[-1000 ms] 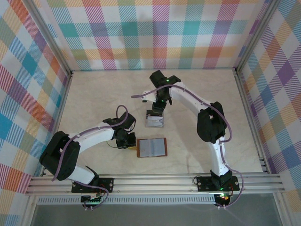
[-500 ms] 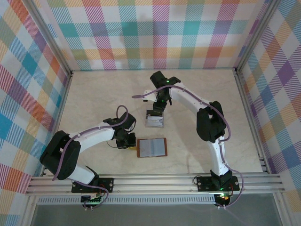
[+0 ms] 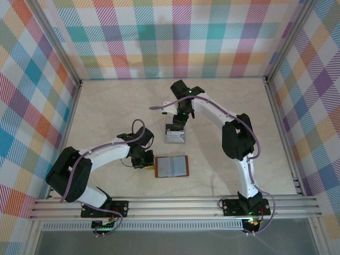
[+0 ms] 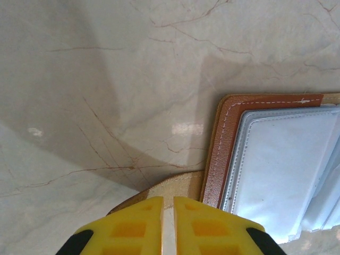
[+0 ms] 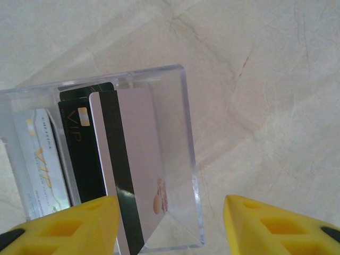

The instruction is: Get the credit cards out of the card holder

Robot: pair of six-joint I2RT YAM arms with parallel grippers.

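Clear box [image 5: 192, 175], three credit cards [image 5: 139, 159] inside

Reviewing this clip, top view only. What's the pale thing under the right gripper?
Observer: A clear box with at least three cards inside.
Operator: Is one being held?
Observer: No, the right gripper is open and empty over the box.
Operator: And the left?
Observer: The left gripper is shut over the wallet's tab; whether it grips is unclear.
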